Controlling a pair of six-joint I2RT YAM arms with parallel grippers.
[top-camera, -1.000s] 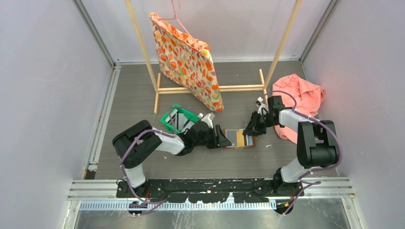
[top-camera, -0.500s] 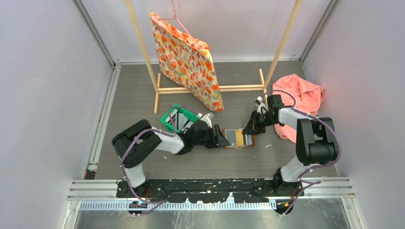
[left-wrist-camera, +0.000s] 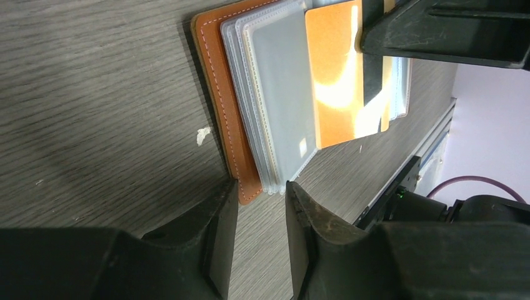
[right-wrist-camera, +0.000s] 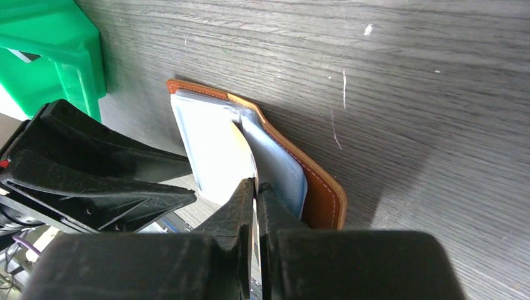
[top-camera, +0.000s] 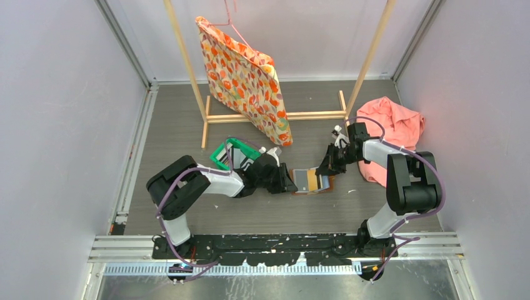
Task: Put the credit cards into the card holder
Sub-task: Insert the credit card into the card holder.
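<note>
A green plastic bin (top-camera: 228,153) was set on the grey wood-grain surface (top-camera: 262,209). Behind it, an orange floral fabric bag (top-camera: 247,78) was hung between the posts of a light wooden rack (top-camera: 275,116). A crumpled pink cloth (top-camera: 397,125) was left at the right.

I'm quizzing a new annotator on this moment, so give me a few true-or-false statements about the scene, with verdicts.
1. The card holder lies open on the table. True.
2. The right hand pinches a gold card over the open holder. True.
3. The green bin sits beside the right arm. False: it sits by the left arm, to the left of the holder.
4. The pink cloth hangs from the wooden rack. False: it lies in a heap on the table at the right. The cloth hanging at the rack is the orange patterned cloth.
</note>
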